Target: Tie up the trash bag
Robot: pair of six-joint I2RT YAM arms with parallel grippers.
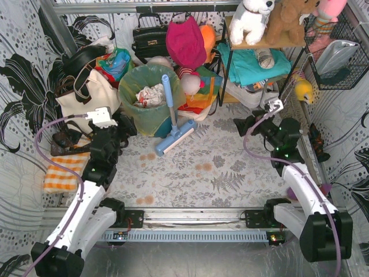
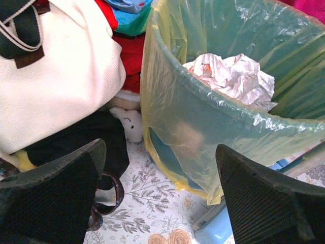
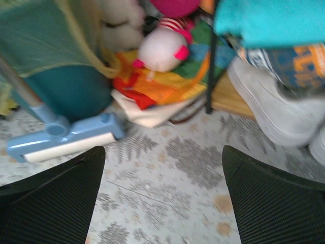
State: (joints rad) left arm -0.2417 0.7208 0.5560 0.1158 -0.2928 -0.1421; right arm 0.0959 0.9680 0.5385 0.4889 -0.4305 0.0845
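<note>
The trash bag (image 1: 144, 109) is thin yellow-green plastic lining a round teal bin at the back centre-left, its top folded over the rim. Crumpled white paper (image 1: 149, 95) lies inside. In the left wrist view the bag (image 2: 203, 117) fills the upper right, with the paper (image 2: 233, 76) in it. My left gripper (image 1: 124, 128) is open and empty, just left of the bag and at about rim height. My right gripper (image 1: 245, 124) is open and empty, over the floor well to the right of the bag. The bag's edge also shows in the right wrist view (image 3: 45, 40).
A blue-handled mop (image 1: 173, 124) leans on the bin's right side. A cream canvas tote (image 1: 86, 98) stands left of the bin. Colourful cloths and a plush toy (image 1: 193, 86) lie right of it. A shelf rack (image 1: 253, 63) stands at the back right. An orange checked cloth (image 1: 60, 170) lies at left.
</note>
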